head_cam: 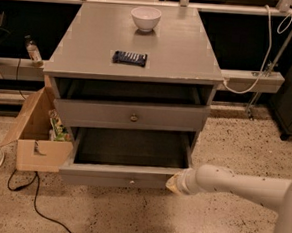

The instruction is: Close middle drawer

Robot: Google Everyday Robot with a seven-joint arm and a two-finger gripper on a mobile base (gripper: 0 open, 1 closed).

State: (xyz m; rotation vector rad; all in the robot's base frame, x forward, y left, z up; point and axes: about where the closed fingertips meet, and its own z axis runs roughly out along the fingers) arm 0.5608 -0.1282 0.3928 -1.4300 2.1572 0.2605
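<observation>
The grey cabinet [136, 37] has its middle drawer [117, 175] pulled far out, showing a long empty tray and a low flat front with a small knob [131, 181]. Above it the taller-fronted top drawer [131, 115] with a brass knob stands slightly open. The lowest drawer is hidden under the open one. My gripper [174, 183], at the end of the white arm [231, 183], sits against the right end of the middle drawer's front.
A white bowl [146, 17] and a dark flat packet [130, 58] lie on the cabinet top. An open cardboard box [36, 138] stands at the cabinet's left, with a black cable [35, 201] on the speckled floor. A rail with a white cord [248, 80] runs behind on the right.
</observation>
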